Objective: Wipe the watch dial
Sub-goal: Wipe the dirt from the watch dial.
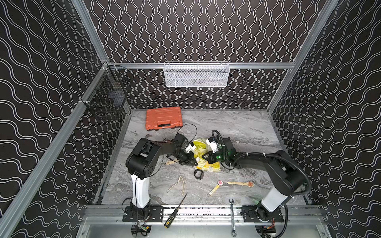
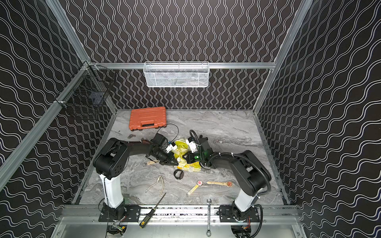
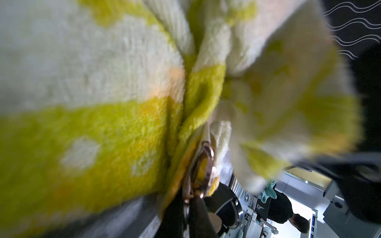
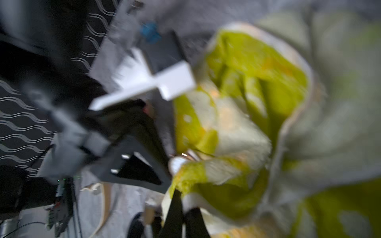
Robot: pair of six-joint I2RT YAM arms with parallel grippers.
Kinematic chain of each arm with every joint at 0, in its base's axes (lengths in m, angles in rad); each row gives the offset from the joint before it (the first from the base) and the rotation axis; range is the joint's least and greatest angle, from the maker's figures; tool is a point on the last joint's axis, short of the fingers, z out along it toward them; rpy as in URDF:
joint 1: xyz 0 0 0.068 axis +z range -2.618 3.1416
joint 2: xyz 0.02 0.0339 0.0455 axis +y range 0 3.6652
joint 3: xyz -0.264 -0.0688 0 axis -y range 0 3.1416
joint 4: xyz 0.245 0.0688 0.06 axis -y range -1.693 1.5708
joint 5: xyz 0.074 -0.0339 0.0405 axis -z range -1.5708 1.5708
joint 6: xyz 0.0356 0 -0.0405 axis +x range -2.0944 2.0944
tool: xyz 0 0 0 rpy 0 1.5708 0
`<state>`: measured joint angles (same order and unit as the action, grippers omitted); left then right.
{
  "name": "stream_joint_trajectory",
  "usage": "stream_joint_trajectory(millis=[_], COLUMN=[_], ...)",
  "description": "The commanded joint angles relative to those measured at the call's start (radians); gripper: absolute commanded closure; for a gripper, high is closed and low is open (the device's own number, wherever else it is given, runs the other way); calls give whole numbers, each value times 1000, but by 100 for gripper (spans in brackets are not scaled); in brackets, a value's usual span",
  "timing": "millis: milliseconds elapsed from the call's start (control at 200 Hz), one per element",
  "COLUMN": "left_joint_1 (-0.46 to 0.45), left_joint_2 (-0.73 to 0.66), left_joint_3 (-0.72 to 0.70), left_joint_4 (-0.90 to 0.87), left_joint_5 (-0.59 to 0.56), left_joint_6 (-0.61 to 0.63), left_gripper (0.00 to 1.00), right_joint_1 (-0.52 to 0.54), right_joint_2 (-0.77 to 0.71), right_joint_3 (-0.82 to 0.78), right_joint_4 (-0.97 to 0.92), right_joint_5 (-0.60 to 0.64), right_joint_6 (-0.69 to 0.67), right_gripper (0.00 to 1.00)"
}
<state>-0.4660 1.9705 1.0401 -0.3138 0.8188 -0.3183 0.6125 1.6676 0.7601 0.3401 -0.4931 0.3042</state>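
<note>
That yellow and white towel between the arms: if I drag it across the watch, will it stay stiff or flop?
Probably floppy: the towel is bunched into deep, soft folds. Its fuzzy pile looks more likely to grip than slide. It seems light for its bulk, so a loose edge may trail and could catch on the watch case.

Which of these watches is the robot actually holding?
The white-dialled watch in the left gripper, against the yellow towel; the black one and two tan-strapped ones lie loose.
</note>
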Motion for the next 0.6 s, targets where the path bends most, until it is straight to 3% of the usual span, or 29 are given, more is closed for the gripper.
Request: stream_joint_trajectory(millis=[0,185,265,465,595], left_joint_1=[-5,-4,-4,-4,-4], left_joint_2=[16,13,-1,23,23], left_joint_3=[-12,-15,-33,-26,-16], left_joint_4=[-87,-79,-53,-41,-57], left_joint_5=[-154,-151,-153,-136,-134], left_joint_6=[12,5,-10,-17,-4], left_gripper=[100,100,100,100,100], right_joint_1=[43,79,79,32,4], right_joint_2=[-2,120,142,213,179], right_joint_3=[29,56,44,-26,-93], right_joint_4=[7,24,-19,-21,-29], right_joint_5=[-40,0,87,134,174], right_joint_6=[-40,-42,-70,-47,-40], right_gripper=[100,100,100,100,100])
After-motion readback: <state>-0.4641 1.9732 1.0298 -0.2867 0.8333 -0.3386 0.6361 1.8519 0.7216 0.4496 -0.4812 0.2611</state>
